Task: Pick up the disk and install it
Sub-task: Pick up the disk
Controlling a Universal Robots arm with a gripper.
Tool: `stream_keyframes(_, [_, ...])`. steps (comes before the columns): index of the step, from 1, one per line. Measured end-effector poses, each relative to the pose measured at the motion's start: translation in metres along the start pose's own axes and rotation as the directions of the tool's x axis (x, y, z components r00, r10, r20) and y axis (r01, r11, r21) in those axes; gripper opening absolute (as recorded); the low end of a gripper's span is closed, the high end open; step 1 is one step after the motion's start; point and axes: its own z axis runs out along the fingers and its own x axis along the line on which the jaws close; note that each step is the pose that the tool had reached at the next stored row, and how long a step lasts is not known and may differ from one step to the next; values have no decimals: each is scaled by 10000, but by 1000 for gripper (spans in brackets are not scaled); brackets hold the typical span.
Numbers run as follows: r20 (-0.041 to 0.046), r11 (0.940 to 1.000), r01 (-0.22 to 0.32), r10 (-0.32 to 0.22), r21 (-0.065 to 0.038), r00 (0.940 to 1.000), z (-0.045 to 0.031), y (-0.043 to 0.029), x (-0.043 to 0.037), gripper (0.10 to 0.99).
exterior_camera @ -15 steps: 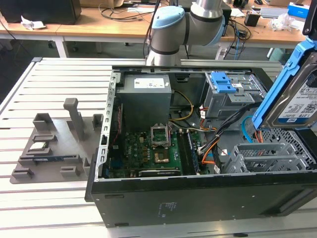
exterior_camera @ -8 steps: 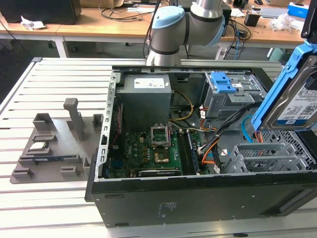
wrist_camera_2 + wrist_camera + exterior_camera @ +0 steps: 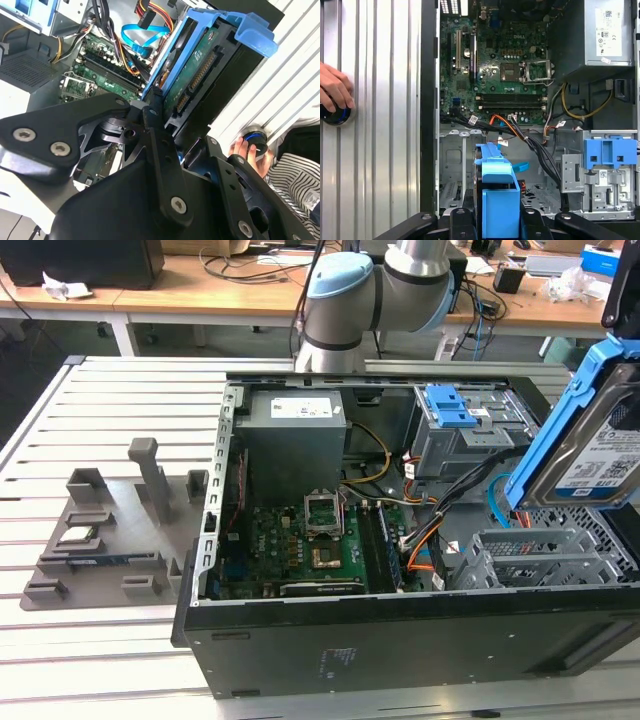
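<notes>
flat silver metal hard disk in blue plastic frame (image 3: pixel 600 455) | jaws clamped on framed edges | stiff, dense, shock-fragile | above open black case (image 3: pixel 400 660)

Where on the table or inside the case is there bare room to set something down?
Bare slats of the grey ribbed metal table lie open beyond the grey plastic fixture tray and nearer the camera, on the exterior view's left of the black open computer case. Inside is crowded: green motherboard, orange cables. The tool holds the silver blue-framed hard drive.
</notes>
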Motion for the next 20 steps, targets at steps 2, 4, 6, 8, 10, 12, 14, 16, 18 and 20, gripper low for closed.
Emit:
stream_keyframes(2, [-2, 10000, 0, 0, 0, 10000, 38, -1, 2, 365])
stream_keyframes(4, [0, 10000, 0, 0, 0, 10000, 71, -3, 12, 365])
stream_keyframes(6, [-3, 10000, 0, 0, 0, 10000, 93, 2, 29, 365])
stream_keyframes(8, [-2, 10000, -1, 1, 1, 10000, 111, 31, 43, 365])
stream_keyframes(10, [-1, 10000, 1, -1, 1, 10000, 122, 73, 49, 365])
stream_keyframes(12, [-2, 10000, 0, 0, 0, 10000, 129, 91, 55, 365])
stream_keyframes(14, [0, 10000, 2, -2, 0, 10000, 137, 92, 62, 365])
stream_keyframes(16, [1, 10000, 0, 0, 0, 10000, 146, 93, 74, 365])
stream_keyframes(18, [0, 10000, 1, -1, 0, 10000, 154, 92, 88, 365])
stream_keyframes(20, [-1, 10000, 0, 0, 0, 10000, 159, 92, 100, 365])
